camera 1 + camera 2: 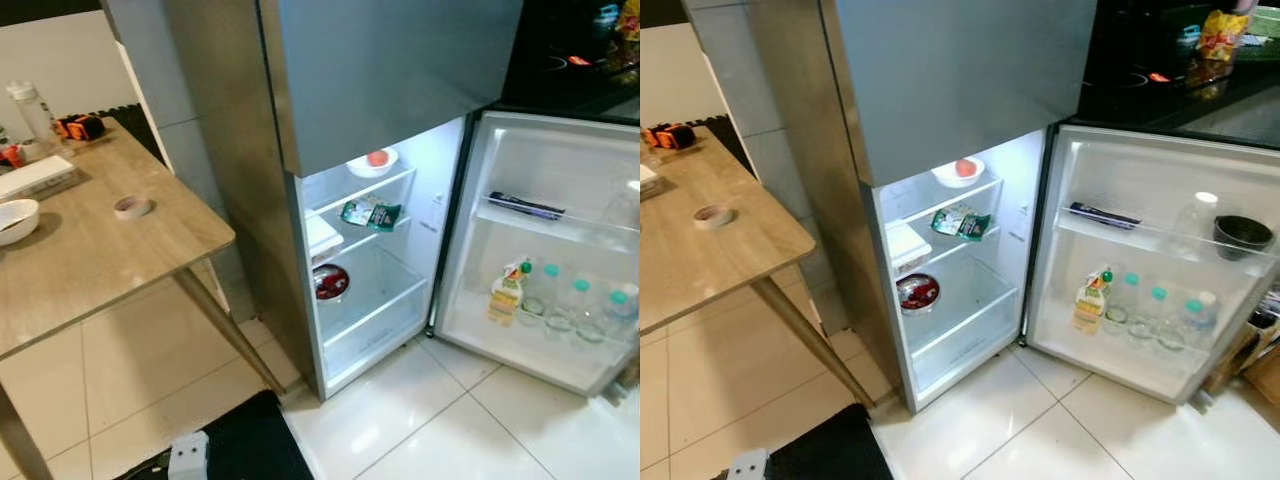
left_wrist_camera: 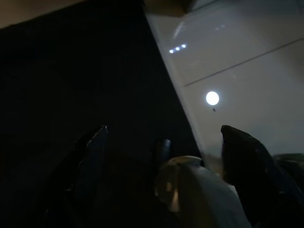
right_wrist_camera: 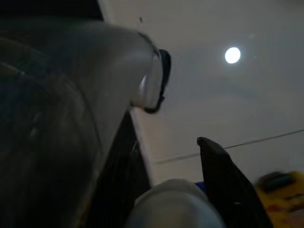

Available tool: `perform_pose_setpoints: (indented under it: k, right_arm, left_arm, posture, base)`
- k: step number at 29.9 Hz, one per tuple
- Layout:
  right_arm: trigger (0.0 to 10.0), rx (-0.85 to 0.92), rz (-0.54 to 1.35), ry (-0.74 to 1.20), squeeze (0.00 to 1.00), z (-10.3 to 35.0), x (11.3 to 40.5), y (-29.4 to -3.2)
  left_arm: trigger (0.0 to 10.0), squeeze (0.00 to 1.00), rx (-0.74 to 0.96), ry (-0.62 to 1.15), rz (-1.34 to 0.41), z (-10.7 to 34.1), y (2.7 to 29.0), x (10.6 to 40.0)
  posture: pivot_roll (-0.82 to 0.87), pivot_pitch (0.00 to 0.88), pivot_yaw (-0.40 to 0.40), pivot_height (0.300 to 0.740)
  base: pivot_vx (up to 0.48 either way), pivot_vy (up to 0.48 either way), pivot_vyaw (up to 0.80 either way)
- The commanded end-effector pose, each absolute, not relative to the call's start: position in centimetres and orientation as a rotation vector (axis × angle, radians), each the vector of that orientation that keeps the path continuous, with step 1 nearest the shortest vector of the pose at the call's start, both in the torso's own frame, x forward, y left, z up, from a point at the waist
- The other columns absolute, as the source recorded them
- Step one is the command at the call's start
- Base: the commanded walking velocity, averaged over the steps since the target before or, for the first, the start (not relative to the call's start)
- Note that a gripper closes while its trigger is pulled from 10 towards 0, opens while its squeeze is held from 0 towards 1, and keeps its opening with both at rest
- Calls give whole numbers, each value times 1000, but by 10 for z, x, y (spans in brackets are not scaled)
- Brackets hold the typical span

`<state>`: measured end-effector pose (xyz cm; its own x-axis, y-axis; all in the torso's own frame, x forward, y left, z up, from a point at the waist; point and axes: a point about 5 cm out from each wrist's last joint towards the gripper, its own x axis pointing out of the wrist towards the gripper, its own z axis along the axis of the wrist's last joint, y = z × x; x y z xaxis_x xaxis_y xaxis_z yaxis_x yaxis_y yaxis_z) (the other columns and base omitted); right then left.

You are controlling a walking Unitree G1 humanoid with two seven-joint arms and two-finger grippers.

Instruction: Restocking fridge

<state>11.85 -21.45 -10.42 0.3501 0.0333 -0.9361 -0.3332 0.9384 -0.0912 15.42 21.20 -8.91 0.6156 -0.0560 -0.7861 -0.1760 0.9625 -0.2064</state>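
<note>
— What did the head camera show of the fridge (image 1: pixel 300 250)?

— Its lower door (image 1: pixel 1160 270) stood swung wide to the robot's right, the inside lit. On the top shelf sat a white bowl (image 1: pixel 372 163) with a reddish round fruit (image 1: pixel 377 158) in it. One shelf down lay a green-and-white packet (image 1: pixel 371 213), with a flat white container (image 1: pixel 322 236) just beside it toward the left wall. Lower still, a round dish of something dark red (image 1: pixel 331 282) leaned by the left wall above the clear drawer (image 1: pixel 375 325).

— And the door racks?

— A dark flat packet (image 1: pixel 525 206) lay in the upper rack; a dark bowl (image 1: pixel 1243 236) sat at that rack's far right. The bottom rack held a yellow-labelled bottle (image 1: pixel 507 292) and, beside it, a row of clear bottles with teal caps (image 1: pixel 575 305).

— Anything off to the left?

— A wooden desk (image 1: pixel 90 250), carrying a roll of tape (image 1: pixel 132 207), a white bowl at the edge (image 1: pixel 15 220), a clear bottle (image 1: pixel 32 112) and an orange-and-black tool (image 1: pixel 80 127). A black mat (image 1: pixel 245 445) lay on the white floor tiles (image 1: pixel 400 420) before the fridge.

— The pincers?

— The left pincer (image 2: pixel 164 142) hung over the mat's edge, fingers spread and holding nothing. The right pincer (image 3: pixel 190 156) hung over the tiles — one black finger (image 3: pixel 228 180) was plain, the rest hidden, so I could not tell its state
</note>
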Motion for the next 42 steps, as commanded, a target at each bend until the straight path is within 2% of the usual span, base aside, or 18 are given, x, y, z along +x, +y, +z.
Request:
perform_pose_setpoints:
  k: [1, 2, 3, 8, 13, 16, 21, 27, 29, 33, 38, 42]
  right_arm:
    - [10000, -317, 264, 1151, 0, -100, 132, -211]
    - [10000, -371, 313, 1125, 0, -97, 144, -209]
    - [10000, -414, 348, 1101, 0, -93, 154, -208]
    - [10000, -479, 364, 1018, 0, -79, 187, -207]
    - [10000, -486, 339, 986, 0, -72, 198, -210]
    - [10000, -458, 258, 1001, 0, -72, 194, -223]
    - [10000, -435, 218, 1007, 0, -72, 192, -227]
    - [10000, -401, 162, 1063, 0, -81, 170, -235]
    - [10000, -388, 183, 1092, 0, -87, 159, -232]
    - [10000, -370, 166, 1088, 0, -86, 158, -233]
    - [10000, -333, 103, 1109, 0, -86, 153, -243]
    - [10000, -352, 121, 1095, 0, -85, 159, -239]
  left_arm:
    - [10000, 0, -289, 920, 83, -91, 209, 152]
    - [10000, 0, -304, 918, 85, -92, 203, 152]
    - [10000, 0, -319, 917, 88, -93, 197, 151]
    - [10000, 0, -352, 944, 88, -99, 184, 140]
    - [10000, 0, -376, 975, 83, -103, 178, 130]
    - [10000, 0, -396, 978, 60, -104, 174, 128]
    - [10000, 0, -388, 985, 39, -104, 175, 127]
    - [10000, 0, -321, 973, 0, -99, 187, 137]
    - [10000, 0, -336, 927, 61, -94, 200, 145]
    - [10000, 0, -361, 906, 127, -92, 209, 148]
    - [10000, 0, -368, 923, 100, -94, 203, 146]
    - [10000, 0, -343, 914, 59, -92, 200, 152]
  posture:
    - [-122, 0, -3, 740]
    - [-96, 0, -57, 740]
    - [-90, 0, -68, 740]
    - [-102, 0, -87, 740]
    - [-102, 0, -86, 740]
    - [-103, 0, -71, 740]
    - [-119, 0, -54, 740]
    - [-94, 0, -41, 740]
    - [-117, 0, -16, 740]
    - [-118, 0, 6, 740]
    - [-127, 0, 19, 740]
    - [-95, 0, -11, 740]
  base:
    - [0, 0, 0]
    - [0, 0, 0]
    - [0, 0, 0]
    - [0, 0, 0]
    - [0, 0, 0]
    - [0, 0, 0]
    - [0, -237, 0]
    - [0, -372, 0]
    - [0, -420, 0]
    - [0, -441, 0]
    - [0, -458, 0]
    - [0, -457, 0]
